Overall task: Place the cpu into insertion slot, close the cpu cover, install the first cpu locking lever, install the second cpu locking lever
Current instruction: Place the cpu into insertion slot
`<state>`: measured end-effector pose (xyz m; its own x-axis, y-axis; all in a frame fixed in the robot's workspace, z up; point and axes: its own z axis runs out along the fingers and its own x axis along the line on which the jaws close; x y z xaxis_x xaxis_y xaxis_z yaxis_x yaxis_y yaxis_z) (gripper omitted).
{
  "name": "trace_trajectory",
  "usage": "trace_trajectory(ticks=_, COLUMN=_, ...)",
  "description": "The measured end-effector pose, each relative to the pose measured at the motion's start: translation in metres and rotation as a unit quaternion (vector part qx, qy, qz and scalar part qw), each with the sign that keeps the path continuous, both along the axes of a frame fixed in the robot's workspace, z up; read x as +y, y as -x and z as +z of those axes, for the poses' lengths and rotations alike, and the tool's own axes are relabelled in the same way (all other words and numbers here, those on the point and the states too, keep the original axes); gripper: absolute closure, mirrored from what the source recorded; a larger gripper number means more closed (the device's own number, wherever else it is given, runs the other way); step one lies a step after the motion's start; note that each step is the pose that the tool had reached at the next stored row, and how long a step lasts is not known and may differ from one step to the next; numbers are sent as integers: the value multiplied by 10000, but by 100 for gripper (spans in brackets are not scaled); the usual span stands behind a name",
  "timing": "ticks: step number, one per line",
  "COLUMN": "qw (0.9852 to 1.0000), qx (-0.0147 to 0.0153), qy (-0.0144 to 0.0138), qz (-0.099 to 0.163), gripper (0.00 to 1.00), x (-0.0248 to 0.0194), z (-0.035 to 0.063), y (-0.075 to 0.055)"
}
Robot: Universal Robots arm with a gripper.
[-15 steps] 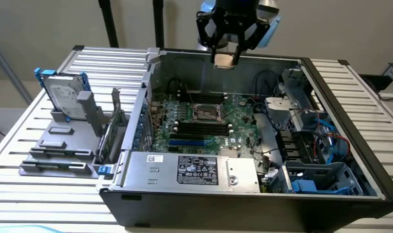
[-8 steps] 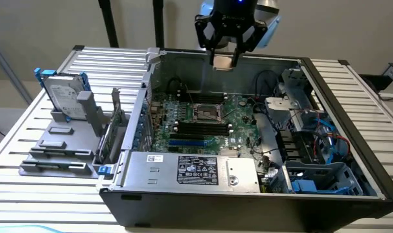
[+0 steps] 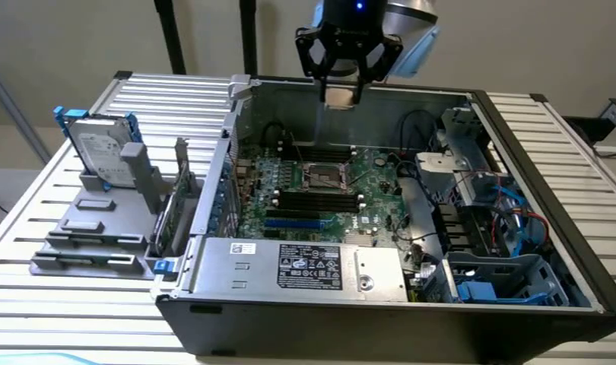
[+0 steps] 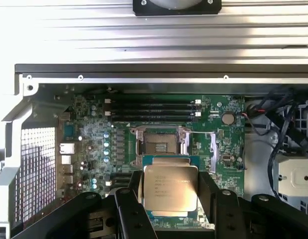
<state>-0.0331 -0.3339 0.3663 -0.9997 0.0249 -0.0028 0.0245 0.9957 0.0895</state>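
The gripper [image 3: 343,82] grips the cpu [image 4: 170,186] flat between wide-set fingers [image 4: 135,199] — well above the slot [image 4: 161,146].

I count cpu [image 4: 170,186]: 1 | insertion slot [image 4: 160,144]: 1 | gripper [image 3: 340,97]: 1 | green motherboard [image 4: 94,129]: 1 | coin cell [image 4: 228,118]: 1 | computer case [image 3: 389,323]: 1 | hard drive [image 3: 97,148], exterior view's left: 1 | labelled power supply [image 3: 308,266], near side: 1 | black memory slots [image 4: 154,105]: several, I cannot fix the number

The gripper [image 4: 170,185] clamps the cpu [image 4: 170,189] by two opposite edges, silvery face toward the camera. The slot [image 4: 161,144] on the green board [image 4: 91,132] lies beyond it, dark recess exposed, near the memory slots [image 4: 151,110].
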Motion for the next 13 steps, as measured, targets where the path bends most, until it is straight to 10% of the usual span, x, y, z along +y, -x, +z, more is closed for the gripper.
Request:
trace_trajectory(ticks=6, qw=10000, qx=-2, qy=82, qz=-12, gripper=45, x=78, z=-87, y=-7)
trace_trajectory(ticks=13, qw=9981, qx=4, qy=87, qz=-612, gripper=45, x=78, z=-126, y=-7)
